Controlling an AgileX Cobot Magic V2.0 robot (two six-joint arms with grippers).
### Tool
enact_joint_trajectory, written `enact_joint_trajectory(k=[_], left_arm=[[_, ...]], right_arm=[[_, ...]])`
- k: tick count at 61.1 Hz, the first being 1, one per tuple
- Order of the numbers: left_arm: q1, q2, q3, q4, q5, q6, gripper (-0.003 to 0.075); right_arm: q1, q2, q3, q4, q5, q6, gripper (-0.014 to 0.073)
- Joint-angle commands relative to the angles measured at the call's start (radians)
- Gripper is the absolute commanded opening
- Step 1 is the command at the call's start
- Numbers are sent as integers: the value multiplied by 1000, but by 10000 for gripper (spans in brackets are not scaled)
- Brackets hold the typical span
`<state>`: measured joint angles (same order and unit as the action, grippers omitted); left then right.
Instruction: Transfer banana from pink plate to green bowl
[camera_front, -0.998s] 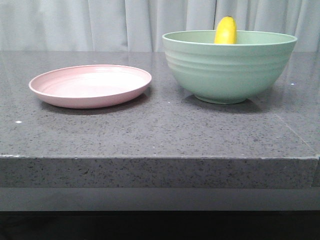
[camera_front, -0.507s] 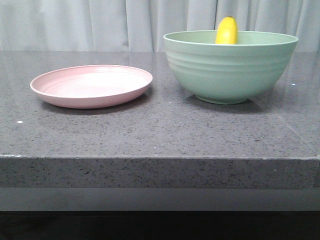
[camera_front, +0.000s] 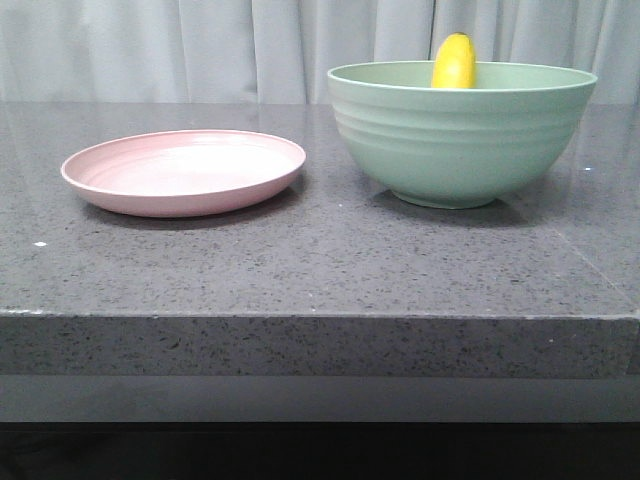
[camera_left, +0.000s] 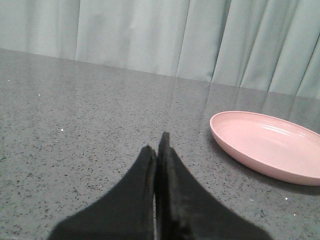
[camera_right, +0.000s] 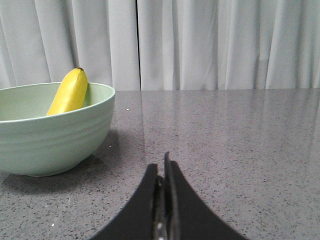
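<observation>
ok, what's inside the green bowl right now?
The banana stands in the green bowl, leaning on the inner wall, its upper end poking above the rim. Its lower part and the bowl's bottom are hidden by the wall. The pink plate holds nothing.

We count one banana (camera_front: 453, 62), one green bowl (camera_front: 460, 135), one pink plate (camera_front: 184, 171), and two closed grippers: left gripper (camera_left: 156, 150), right gripper (camera_right: 165, 167).

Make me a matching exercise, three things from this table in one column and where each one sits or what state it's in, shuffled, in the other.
Things:
1. curved bright-yellow banana
2. round shallow pale-pink plate
3. left gripper

States:
A. jaws closed, holding nothing
B. leaning inside the deep ridged mint-green bowl
C. bare, left of the bowl on the speckled grey stone table

Pairs: 1-B, 2-C, 3-A
</observation>
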<state>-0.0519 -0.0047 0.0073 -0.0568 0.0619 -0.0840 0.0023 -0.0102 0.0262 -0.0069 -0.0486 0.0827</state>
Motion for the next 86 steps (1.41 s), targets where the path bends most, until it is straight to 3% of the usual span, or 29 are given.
enact_joint_trajectory(k=[1,20,86], left_arm=[[-1,-19,3,2,-78,-8,-20],[-1,-19,3,2,-78,-8,-20],[-1,-19,3,2,-78,-8,-20]], right_arm=[[2,-25,1,0,-83,8,-69],[2,-25,1,7,-65,78,-69],[2,-24,1,-45,-67,76,-69]])
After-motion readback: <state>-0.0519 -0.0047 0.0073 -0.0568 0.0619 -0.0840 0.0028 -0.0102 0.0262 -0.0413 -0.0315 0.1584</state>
